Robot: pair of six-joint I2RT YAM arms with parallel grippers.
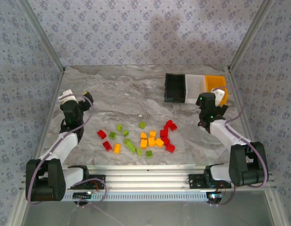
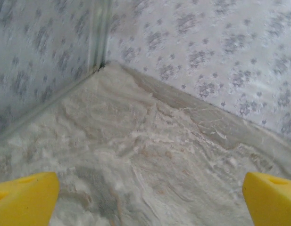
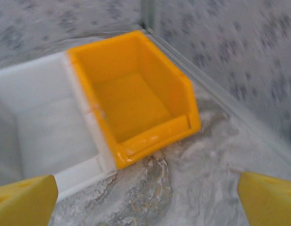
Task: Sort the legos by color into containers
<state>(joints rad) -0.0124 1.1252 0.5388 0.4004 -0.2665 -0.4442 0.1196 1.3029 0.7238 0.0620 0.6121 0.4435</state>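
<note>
Legos (image 1: 144, 143): small red, orange, lime-green bricks

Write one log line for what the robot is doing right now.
legos: loose on table | orange bin: empty | left gripper: open | right gripper: open
</note>
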